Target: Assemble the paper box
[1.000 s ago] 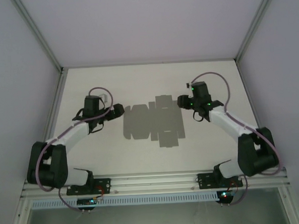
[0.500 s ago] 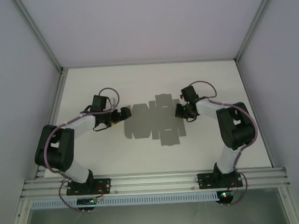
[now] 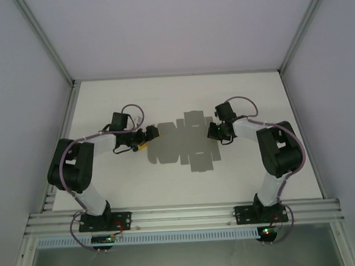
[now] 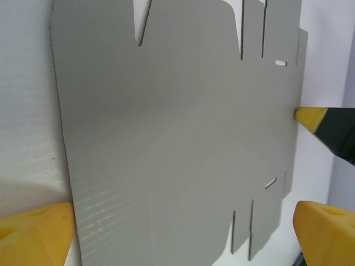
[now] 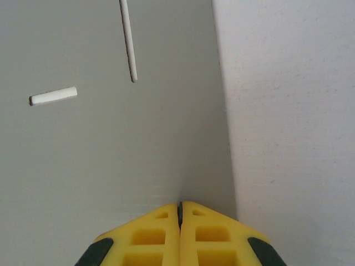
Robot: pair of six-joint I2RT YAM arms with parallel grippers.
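The right jaws are shut, their two yellow fingertips [image 5: 158, 235] pressed together with only a thin seam between them. The tips sit on the paper box [image 5: 111, 155], here a flat grey die-cut sheet, just inside its edge; whether any board is pinched in the seam cannot be told. Ahead of these jaws the sheet runs away with a long slit and a short slot cut in it, and bare white worktop [image 5: 294, 138] lies to one side of them.

The left jaws stand wide, one yellow finger [image 4: 33, 233] on each side with nothing gripped. The sheet reaches into the gap between them and spreads ahead, its far end cut into flaps and tabs. Off to one side, a further yellow tip with black behind it [image 4: 313, 117] touches the sheet's edge.

From above, the sheet lies flat on the worktop between the two sets of jaws, the left arm [image 3: 73, 167] at one end and the right arm [image 3: 275, 149] at the other.
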